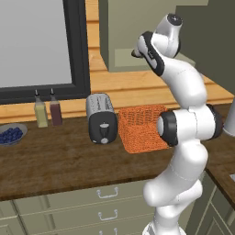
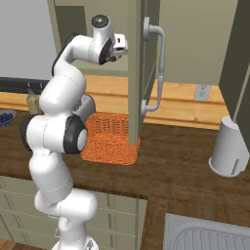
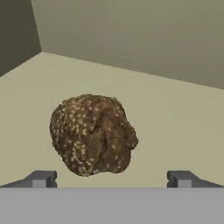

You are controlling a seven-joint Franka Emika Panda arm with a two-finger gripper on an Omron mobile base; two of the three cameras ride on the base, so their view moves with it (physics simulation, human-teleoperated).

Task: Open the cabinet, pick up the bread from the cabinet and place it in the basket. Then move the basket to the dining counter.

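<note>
This is a rendered home kitchen. A dark wood-grain worktop [image 1: 59,160] runs over olive-grey drawers [image 1: 108,193], with a toaster [image 1: 102,118], two condiment bottles [image 1: 48,110] and a bowl of blueberries [image 1: 10,134] on it. A wall cabinet [image 2: 141,73] hangs above, a wall socket [image 2: 200,91] sits behind, and a sink [image 2: 207,234] is set into the counter.

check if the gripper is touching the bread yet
Apart. In the hand view the gripper is open, and bare shelf shows between each fingertip and the bread.
</note>
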